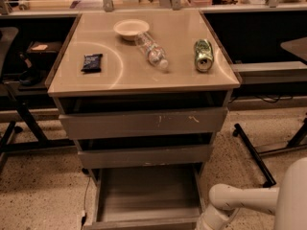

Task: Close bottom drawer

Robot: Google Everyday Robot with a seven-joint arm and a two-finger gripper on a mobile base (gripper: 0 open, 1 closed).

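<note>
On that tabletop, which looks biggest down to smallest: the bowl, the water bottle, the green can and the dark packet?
1. The water bottle, longest; the bowl runs it close from farther back, so that is unsure.
2. The bowl.
3. The green can.
4. The dark packet.
The claw is out of view; only the white arm shows, lower right.

Tabletop [177, 75]; bowl [131, 29], bottle [151, 51], can [203, 55], packet [92, 62]
</note>
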